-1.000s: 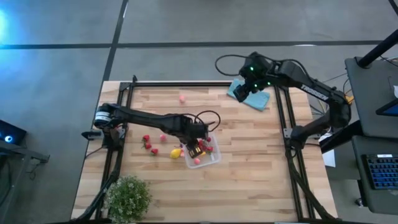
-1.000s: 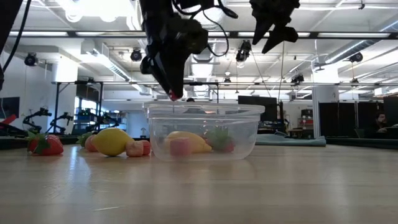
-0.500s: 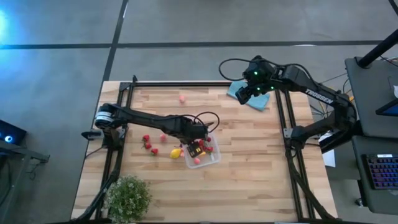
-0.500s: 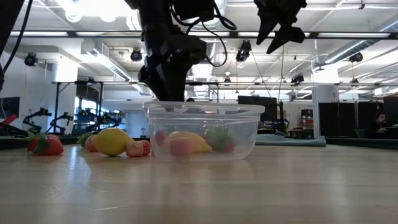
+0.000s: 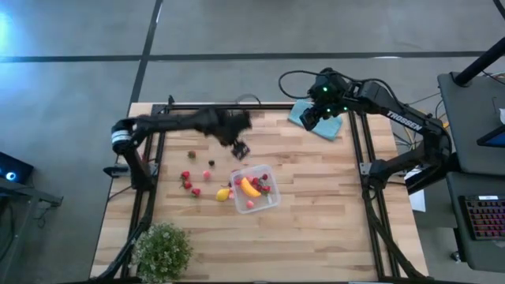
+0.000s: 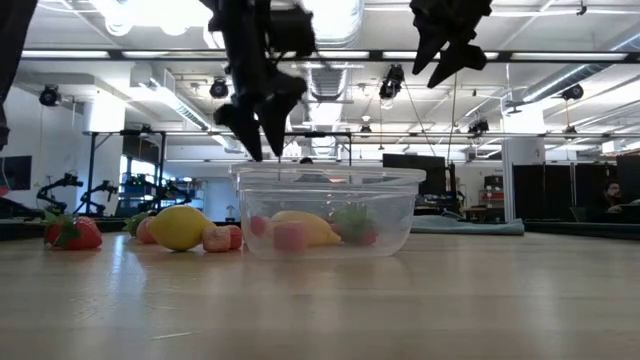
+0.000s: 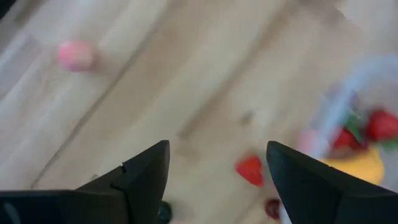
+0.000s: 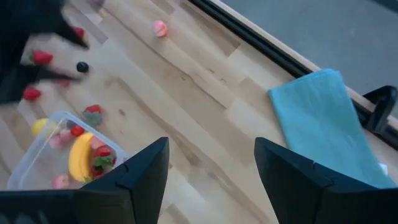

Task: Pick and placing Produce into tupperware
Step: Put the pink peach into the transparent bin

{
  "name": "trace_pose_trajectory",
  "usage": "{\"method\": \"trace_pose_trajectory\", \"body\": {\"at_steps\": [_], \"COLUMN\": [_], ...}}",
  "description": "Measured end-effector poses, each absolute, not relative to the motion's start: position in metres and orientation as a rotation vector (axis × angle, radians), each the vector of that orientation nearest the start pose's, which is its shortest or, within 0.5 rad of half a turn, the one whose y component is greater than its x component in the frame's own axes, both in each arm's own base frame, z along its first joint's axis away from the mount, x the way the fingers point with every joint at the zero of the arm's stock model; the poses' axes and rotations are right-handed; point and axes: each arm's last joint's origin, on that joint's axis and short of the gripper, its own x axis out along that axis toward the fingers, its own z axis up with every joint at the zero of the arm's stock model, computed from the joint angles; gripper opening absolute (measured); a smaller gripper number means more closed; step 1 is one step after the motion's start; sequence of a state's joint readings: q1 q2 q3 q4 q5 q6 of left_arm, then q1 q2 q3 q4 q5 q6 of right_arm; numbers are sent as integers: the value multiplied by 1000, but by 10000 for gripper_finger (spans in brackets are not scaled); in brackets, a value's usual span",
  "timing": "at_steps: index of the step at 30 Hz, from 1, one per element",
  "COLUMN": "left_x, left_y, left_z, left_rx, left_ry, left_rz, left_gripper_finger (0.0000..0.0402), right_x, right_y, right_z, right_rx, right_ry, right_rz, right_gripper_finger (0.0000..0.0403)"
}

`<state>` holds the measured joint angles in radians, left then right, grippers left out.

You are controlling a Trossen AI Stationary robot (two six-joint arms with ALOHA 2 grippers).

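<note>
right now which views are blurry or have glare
Left wrist view: whole picture smeared, the pink fruit and tupperware soft. High view: left arm streaked, blue glare at the left edge. Low view: bright ceiling lights, left pincer blurred. Right wrist view: mostly sharp.

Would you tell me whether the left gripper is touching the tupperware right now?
Apart. In the high view the left gripper hangs over bare table, a strip of wood between it and the tupperware; its fingers are open and empty in the left wrist view.

Bright ceiling lights glare overhead; the left wrist view is motion-blurred.
</note>
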<state>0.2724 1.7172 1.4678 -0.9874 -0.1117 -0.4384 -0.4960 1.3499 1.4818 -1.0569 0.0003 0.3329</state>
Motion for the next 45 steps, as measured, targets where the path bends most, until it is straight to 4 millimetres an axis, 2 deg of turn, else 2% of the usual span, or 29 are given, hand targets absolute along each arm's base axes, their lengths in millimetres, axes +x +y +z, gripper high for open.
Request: {"method": "trace_pose_trajectory", "body": {"at_steps": [5,8,11,17,22,32,41,45], "left_x": [310,303,301,312,316,317,308,307], "left_y": [156,178,191,203,213,225,239,244], "left_z": [264,257,251,228,213,212,209,200], "left_rx": [-644,-683,-687,-647,-591,-502,-539,-568], "left_ry": [1134,1140,1149,1164,1201,1150,1122,1131], "left_rz": [693,714,725,700,750,793,777,768], "left_gripper_finger": [253,253,253,253,253,253,253,253], "right_x": [218,213,208,204,205,210,214,216], "right_y": [-133,-141,-149,-163,-167,-171,-173,-175], "right_z": [376,376,376,378,380,379,375,372], "right_rx": [504,491,481,484,529,599,629,632], "right_ry": [831,832,832,761,693,643,645,655], "right_rz": [-631,-649,-671,-719,-752,-784,-795,-796], "right_gripper_finger": [228,228,228,228,228,228,228,228]}}
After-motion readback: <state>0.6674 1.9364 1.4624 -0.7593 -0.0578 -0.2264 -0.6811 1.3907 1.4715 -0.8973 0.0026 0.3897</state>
